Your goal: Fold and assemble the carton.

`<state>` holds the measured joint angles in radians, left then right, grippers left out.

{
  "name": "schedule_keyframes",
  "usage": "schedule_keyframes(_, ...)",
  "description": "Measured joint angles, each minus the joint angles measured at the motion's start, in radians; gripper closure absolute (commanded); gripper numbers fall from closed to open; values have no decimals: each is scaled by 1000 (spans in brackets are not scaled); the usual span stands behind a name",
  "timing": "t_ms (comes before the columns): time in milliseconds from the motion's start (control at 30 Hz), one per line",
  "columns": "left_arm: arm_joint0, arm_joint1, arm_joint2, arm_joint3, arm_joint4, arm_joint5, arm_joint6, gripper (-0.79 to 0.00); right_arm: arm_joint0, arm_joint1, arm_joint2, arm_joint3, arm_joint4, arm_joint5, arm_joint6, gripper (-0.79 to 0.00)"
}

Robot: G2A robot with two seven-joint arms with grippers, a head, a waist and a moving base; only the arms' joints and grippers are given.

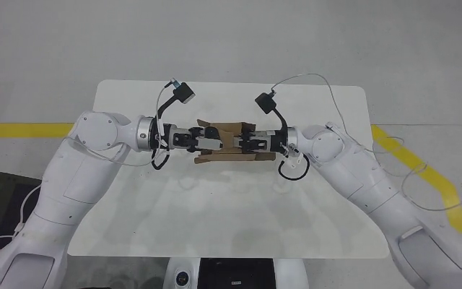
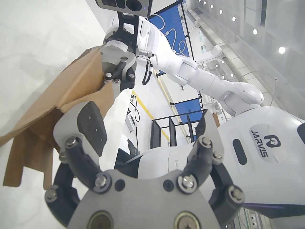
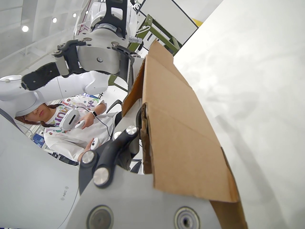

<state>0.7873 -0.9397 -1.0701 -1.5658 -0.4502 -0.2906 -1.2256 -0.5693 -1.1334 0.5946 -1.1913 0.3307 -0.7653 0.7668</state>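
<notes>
**Carton (image 1: 229, 137) held up between the two arms, over the middle of the table (image 1: 238, 217).** Your right gripper (image 2: 114, 78) is closed on the edge of one brown panel, pinched flat between its fingers. The rest of the carton runs away from that grip toward the other arm.

Your left gripper (image 2: 146, 113) is spread wide and has hold of nothing. The carton's near end lies just beside it, on the outer side of one finger, whose black pad (image 2: 91, 127) faces the empty gap. Whether card and finger touch cannot be told.

The panels are creased and partly parted but form no box, and loose flaps hang at the end nearest the left gripper.

Step in hand, as judged: taking a second hold so that the flattened sleeve can be opened.

Next, shift the left gripper sideways until a single panel edge sits between its pads. Close on that edge, and only then draw the two grips apart. Keep the right grip firm, since it alone appears to carry the carton.
</notes>
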Motion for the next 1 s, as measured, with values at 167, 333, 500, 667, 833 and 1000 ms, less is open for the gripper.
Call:
schedule_keyframes(167, 1, -2, 0, -3, 2, -2, -4, -785, -14, -1, 21, -11, -7, 7, 9, 0)
schedule_keyframes(333, 3, -1, -16, -6, -15, -2, -4, -785, -36, 2, 53, -1, -15, 26, -3, 0)
schedule_keyframes(500, 11, 3, -42, -1, -28, -5, -7, -785, -63, 13, 94, -3, -22, 37, -1, 0)
schedule_keyframes(667, 22, 4, -51, 20, -17, 3, -1, -785, -91, 27, 132, -31, -35, 49, 42, 0)
schedule_keyframes(833, 29, 4, -50, 21, -10, 4, -2, -785, -119, 35, 148, -75, -30, 58, 110, 0)
schedule_keyframes(1000, 29, 2, -50, 22, -4, 6, 3, -785, -136, 36, 153, -104, -23, 60, 144, 0)
